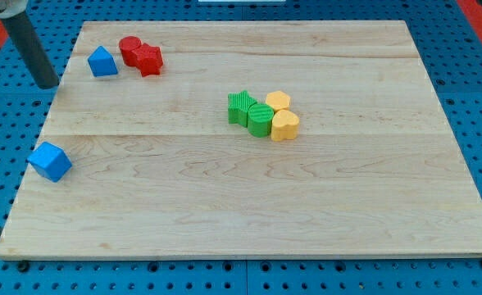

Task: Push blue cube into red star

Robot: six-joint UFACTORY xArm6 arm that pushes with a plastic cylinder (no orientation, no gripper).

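Note:
The blue cube [50, 161] lies near the board's left edge, at mid height of the view. The red star [149, 60] sits at the view's top left, touching a red cylinder [129, 49] on its left. My tip [49, 85] is at the board's left edge, up and slightly left of the blue cube, well apart from it, and left of a blue pentagon-like block [102, 62]. The dark rod rises to the view's top left corner.
A green star [241, 106], a green cylinder [261, 118], a yellow hexagon [278, 102] and a yellow heart [284, 126] cluster together at the middle of the wooden board [249, 205]. A blue perforated surface surrounds the board.

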